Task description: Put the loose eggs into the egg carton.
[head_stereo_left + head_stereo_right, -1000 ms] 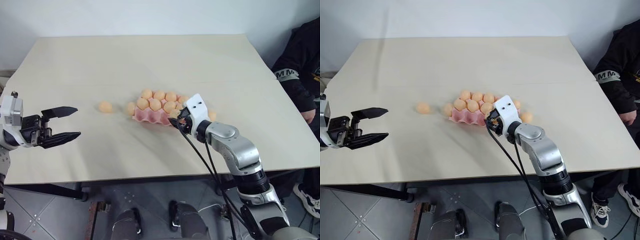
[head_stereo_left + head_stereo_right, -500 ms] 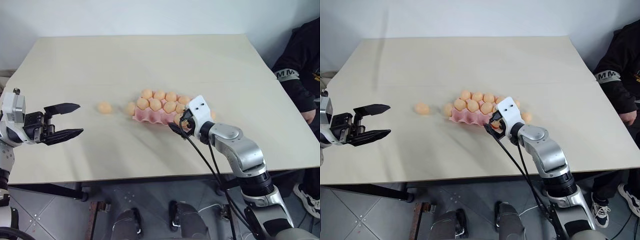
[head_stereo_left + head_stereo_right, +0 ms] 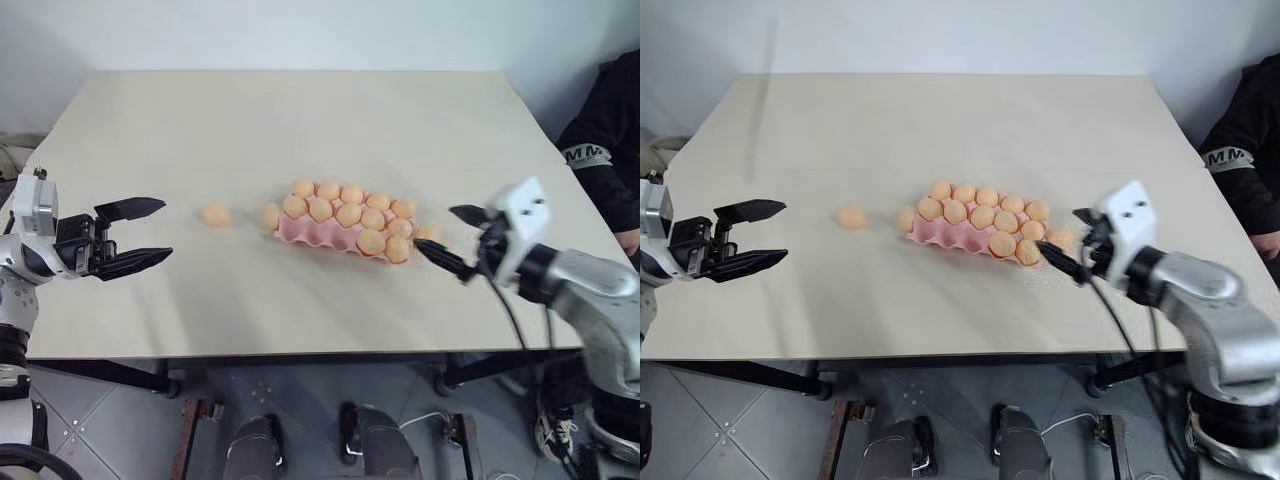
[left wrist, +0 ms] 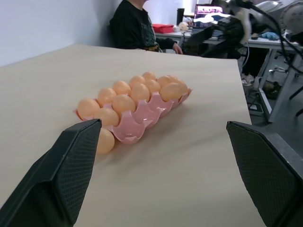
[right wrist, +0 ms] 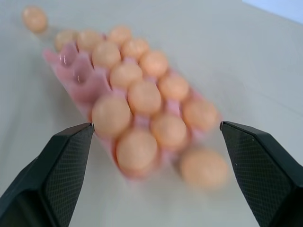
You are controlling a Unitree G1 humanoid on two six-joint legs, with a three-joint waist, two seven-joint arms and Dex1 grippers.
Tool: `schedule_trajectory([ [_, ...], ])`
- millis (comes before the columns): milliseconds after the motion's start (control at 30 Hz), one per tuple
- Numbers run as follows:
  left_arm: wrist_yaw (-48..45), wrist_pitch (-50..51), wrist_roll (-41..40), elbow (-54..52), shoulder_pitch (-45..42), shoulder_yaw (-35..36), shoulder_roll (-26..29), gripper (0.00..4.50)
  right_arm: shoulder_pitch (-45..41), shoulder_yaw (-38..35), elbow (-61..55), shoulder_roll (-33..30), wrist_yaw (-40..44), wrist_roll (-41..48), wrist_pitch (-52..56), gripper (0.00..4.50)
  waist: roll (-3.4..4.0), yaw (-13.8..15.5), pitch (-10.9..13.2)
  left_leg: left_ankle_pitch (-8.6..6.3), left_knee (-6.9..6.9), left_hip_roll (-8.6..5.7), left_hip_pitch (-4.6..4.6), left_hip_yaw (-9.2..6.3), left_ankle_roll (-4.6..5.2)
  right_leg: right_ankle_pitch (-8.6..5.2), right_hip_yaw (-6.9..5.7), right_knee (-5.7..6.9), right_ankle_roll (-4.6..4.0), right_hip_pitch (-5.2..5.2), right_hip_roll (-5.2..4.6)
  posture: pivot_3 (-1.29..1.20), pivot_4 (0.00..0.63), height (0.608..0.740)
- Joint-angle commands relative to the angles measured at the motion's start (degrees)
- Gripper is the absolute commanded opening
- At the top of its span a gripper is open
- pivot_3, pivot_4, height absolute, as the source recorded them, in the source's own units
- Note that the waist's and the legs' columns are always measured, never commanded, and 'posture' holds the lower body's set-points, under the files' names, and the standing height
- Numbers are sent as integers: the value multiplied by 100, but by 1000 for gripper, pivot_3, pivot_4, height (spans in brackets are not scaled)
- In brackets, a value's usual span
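Right gripper [image 3: 462, 243]: we see its two black fingers spread wide and holding nothing, just to the right of the egg carton and above the table, tips pointing toward the carton's right end.

Left gripper [image 3: 135, 236]: we see its fingers spread wide as well, empty, well to the left of the egg carton and clear of every egg.

Egg carton [image 3: 318, 235]: we find the pink moulded tray lying flat near the middle of the table, running on a slant so that its right end sits closer to us than its left end.

Eggs in the carton [image 3: 348, 214]: we count about eleven pale orange eggs seated in its cups; the cups at the near left corner show bare pink.

Loose egg at the left end [image 3: 269, 216]: it rests on the table touching or just beside the carton's left end; we cannot tell which.

Loose egg farther left [image 3: 214, 214]: it lies alone on the table, apart from the carton, between the carton and the left gripper.

Loose egg at the right end [image 3: 428, 233]: it sits on the table just beside the carton's right end, near the right gripper's fingertips.

Table [image 3: 300, 120]: a pale beige top that carries the carton and all the eggs.

Person [image 3: 612, 140]: beyond the table edge to the right of the carton we see a dark sleeve.
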Motion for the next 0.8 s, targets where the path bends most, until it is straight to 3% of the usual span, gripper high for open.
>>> schedule_trajectory([
  [33, -644, -105, 46, 111, -253, -47, -24, 4500, 746, -1110, -131, -417, 754, 309, -432, 4456, -2, 9, -1, 0, 1, 0, 1, -3, 0, 0, -4, -1, 0, 6, 2, 0, 150, 740],
  [233, -644, -158, 81, 253, -449, -188, -150, 4500, 1783, -2023, 561, -404, 1479, 255, -1593, 4456, -3, -34, -1, -5, 14, 1, 22, -9, -8, 4, -8, -16, 7, 41, 0, 0, 150, 740],
  [400, -644, -173, 66, 291, -517, -234, -150, 4500, 1963, -2259, 1104, -276, 1759, 390, -2334, 4456, -4, -27, 3, -8, 10, 2, 71, -10, -13, 6, -7, -36, 8, 93, -3, 0, 150, 740],
  [633, -644, -171, 59, 287, -529, -213, -131, 4500, 1646, -1423, 1703, -73, 1361, -21, -3070, 4456, -3, -41, 3, -8, -2, -5, 77, -7, -11, 0, 1, -49, -8, 97, -11, 0, 150, 740],
  [800, -644, -156, 37, 240, -485, -165, -111, 4500, 803, -534, 2390, 357, 782, -372, -3353, 4456, 3, -72, 7, -7, -4, -4, 78, -7, -14, 8, 0, -41, 8, 92, -10, 0, 150, 740],
])
